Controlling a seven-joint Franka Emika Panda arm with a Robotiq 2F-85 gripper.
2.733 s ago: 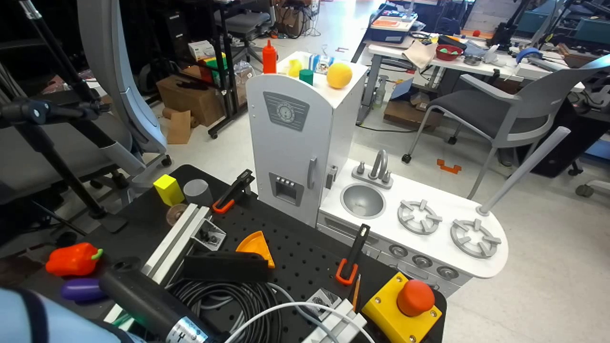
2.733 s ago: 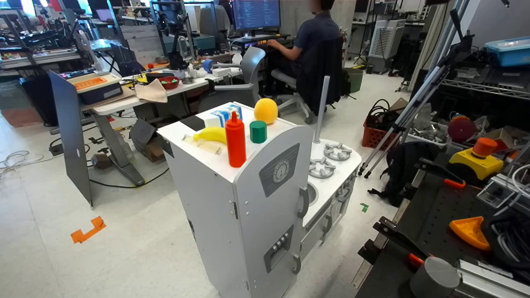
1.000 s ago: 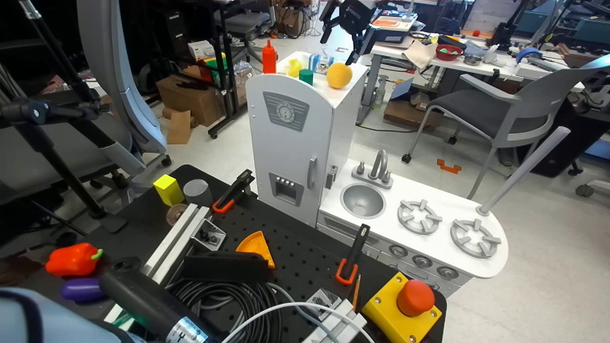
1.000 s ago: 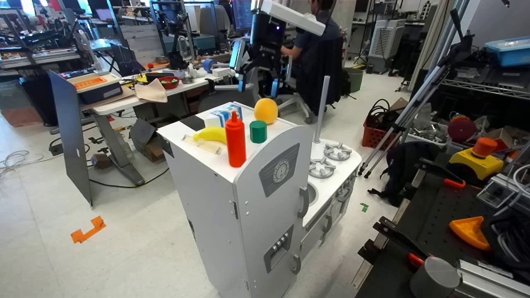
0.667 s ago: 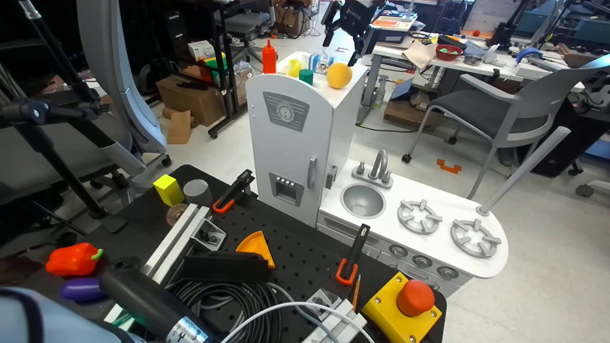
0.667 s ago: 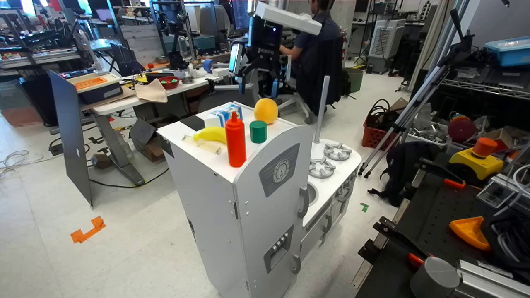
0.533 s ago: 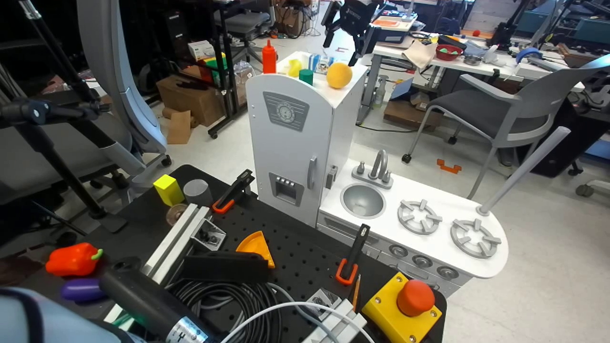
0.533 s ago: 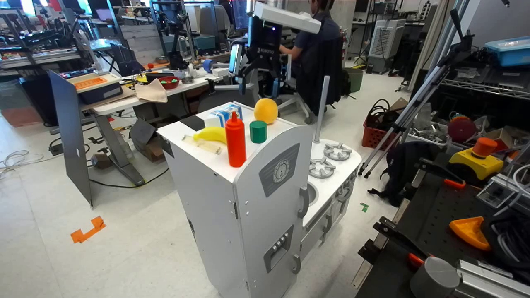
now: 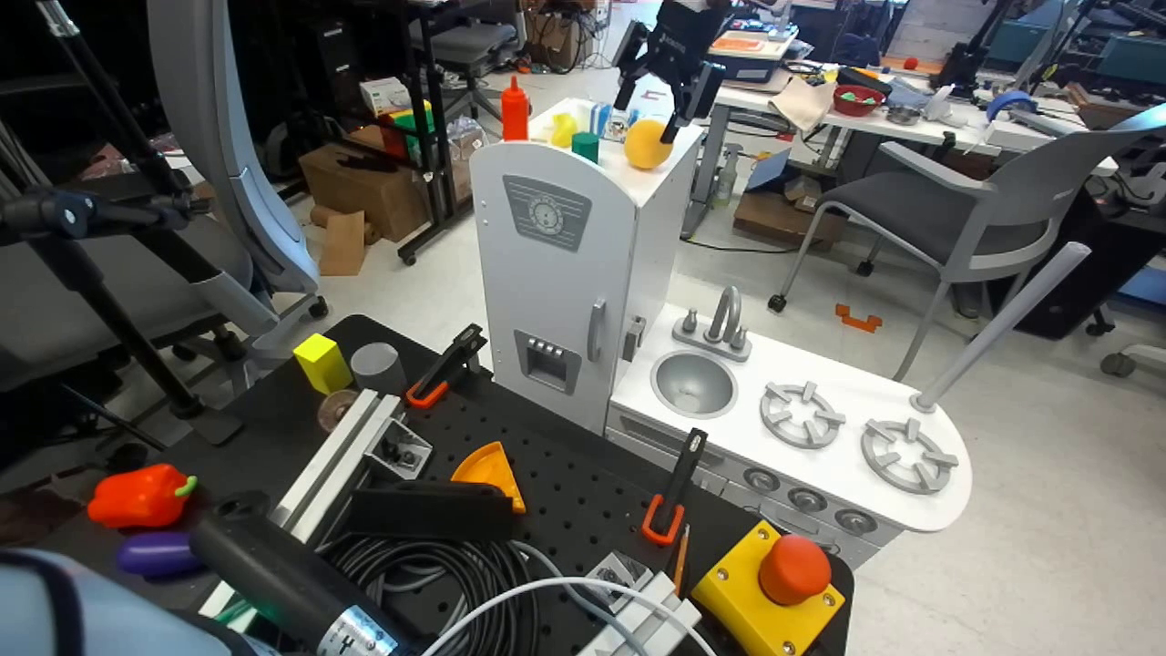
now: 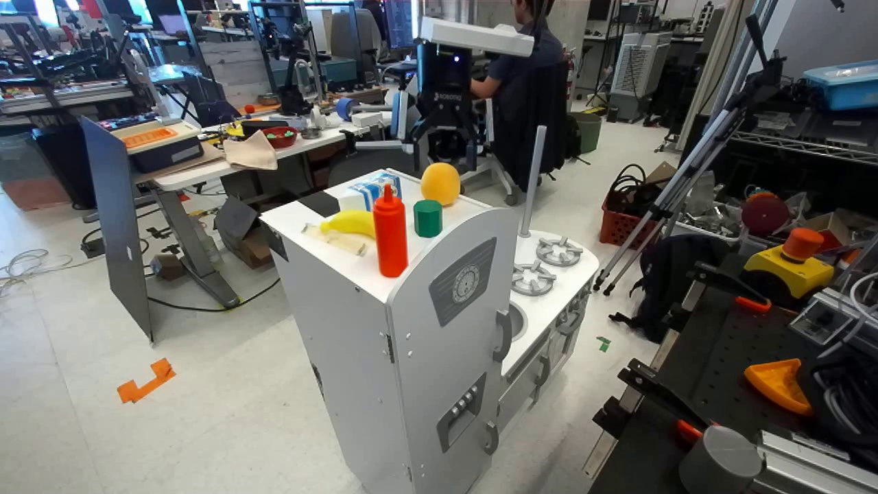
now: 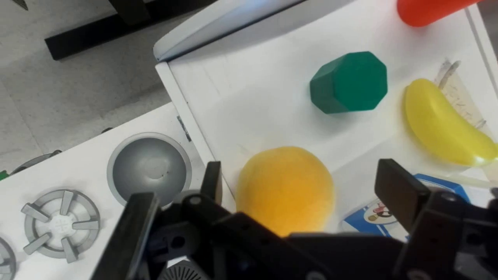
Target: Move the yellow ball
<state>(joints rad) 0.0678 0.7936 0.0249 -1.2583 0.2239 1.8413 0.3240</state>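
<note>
Wide Jaws, Almost Ready to Grab

The yellow ball (image 11: 286,186) sits on top of the tall white toy fridge (image 9: 569,282), near the edge by the gray toy sink (image 11: 149,165), which is lower down. A green block (image 11: 360,82) and a yellow toy banana (image 11: 445,124) are up there too, apart from it. The jaws are spread wide and hold nothing. In the wrist view the ball shows between them, with a gap on each side, but closer to one jaw.

So I think this is the lining-up step, just before the grab. Next, the jaws need to go down around the ball, get it in the middle, squeeze softly and lift. If one side bumps it first, it could roll. The task does not say where it should go.

Some things here can hold stuff. A red squeeze bottle (image 10: 391,240) stands upright on the fridge, with a blue and white carton (image 11: 365,217) near the ball; I cannot see inside them. Far off, a red bowl (image 9: 856,108) on a white table (image 9: 744,102) holds some green bits (image 9: 851,96), too small to name.
</note>
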